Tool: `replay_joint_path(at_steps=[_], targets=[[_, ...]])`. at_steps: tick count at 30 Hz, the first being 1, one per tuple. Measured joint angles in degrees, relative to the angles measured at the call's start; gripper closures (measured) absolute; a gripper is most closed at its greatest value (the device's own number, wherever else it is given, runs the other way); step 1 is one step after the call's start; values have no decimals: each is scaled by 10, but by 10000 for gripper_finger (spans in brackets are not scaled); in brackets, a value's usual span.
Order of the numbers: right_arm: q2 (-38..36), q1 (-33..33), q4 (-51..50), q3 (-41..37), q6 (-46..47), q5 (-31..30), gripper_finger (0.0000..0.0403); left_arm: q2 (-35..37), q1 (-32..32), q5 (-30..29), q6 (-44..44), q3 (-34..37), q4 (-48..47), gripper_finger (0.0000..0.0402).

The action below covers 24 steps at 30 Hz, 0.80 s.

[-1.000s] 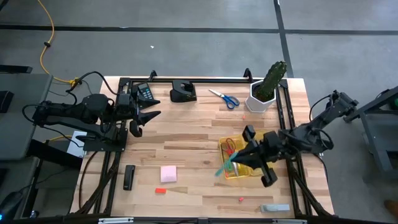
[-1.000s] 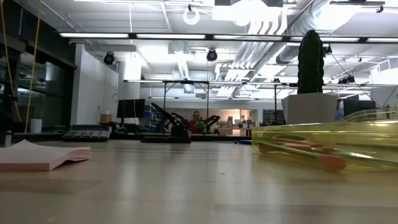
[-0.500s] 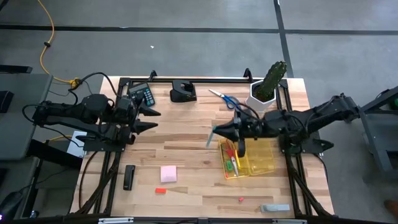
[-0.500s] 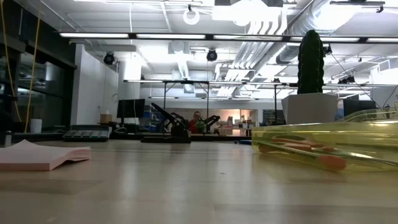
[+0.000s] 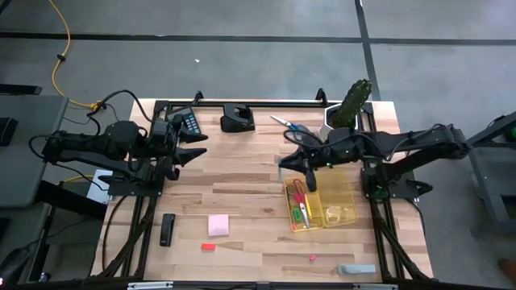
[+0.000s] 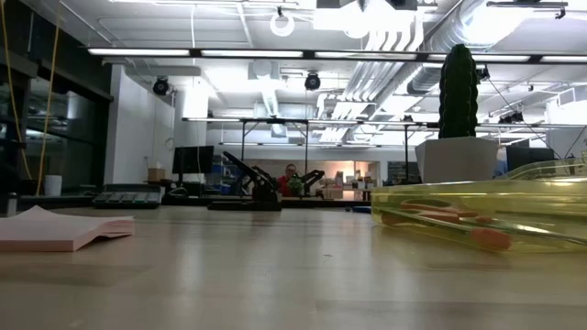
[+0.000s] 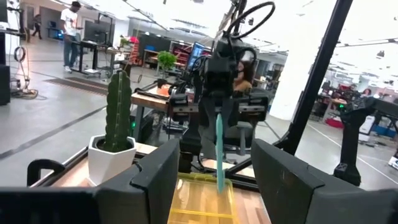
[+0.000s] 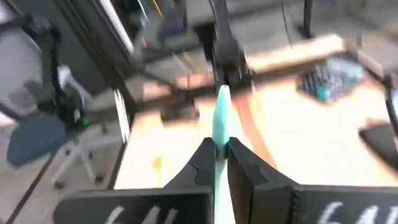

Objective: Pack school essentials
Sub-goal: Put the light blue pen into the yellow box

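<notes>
My right gripper hovers above the table just left of the clear yellow tray's far end, shut on a teal pen. Red-handled scissors and thin pens lie in the tray. Blue-handled scissors lie flat near the far edge. The pink sticky pad and two tiny red bits rest on the near half of the table. My left gripper waits open at the left side. No gripper shows in the low view. My right gripper pinches the teal pen between its two fingers. The pen lies across the fingers, and its free end sticks out past the fingertips. In the left wrist view the pen hangs lifted clear, pointing down over the tray.
A green cactus in a white pot stands at the far right corner. A black device and a calculator sit along the far edge. A black bar and a small grey block lie near the near edge.
My right gripper has come down from higher above the tray and swung toward the far edge and the table's left, turning as it went. It carries the teal pen lifted clear. My left gripper has turned a little toward the table's right.
</notes>
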<state>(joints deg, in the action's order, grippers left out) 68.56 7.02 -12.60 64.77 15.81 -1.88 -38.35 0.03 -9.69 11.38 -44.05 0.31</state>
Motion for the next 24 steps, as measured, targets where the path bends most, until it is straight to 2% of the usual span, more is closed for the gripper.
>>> replay_joint_path(at_steps=[5, 10, 16, 24], targets=[[-19, 5, -198, 0, 88, 23, 403, 0, 0, 0, 0, 0, -1, 213], [11, 20, -353, 0, 196, 6, 403, 0, 0, -1, 0, 0, -5, 213], [79, 20, -373, 0, 306, -12, 403, -1, 0, 0, 0, 0, -5, 213], [158, 18, -398, -3, 424, 6, 403, -1, 0, 0, 0, 0, -5, 213]])
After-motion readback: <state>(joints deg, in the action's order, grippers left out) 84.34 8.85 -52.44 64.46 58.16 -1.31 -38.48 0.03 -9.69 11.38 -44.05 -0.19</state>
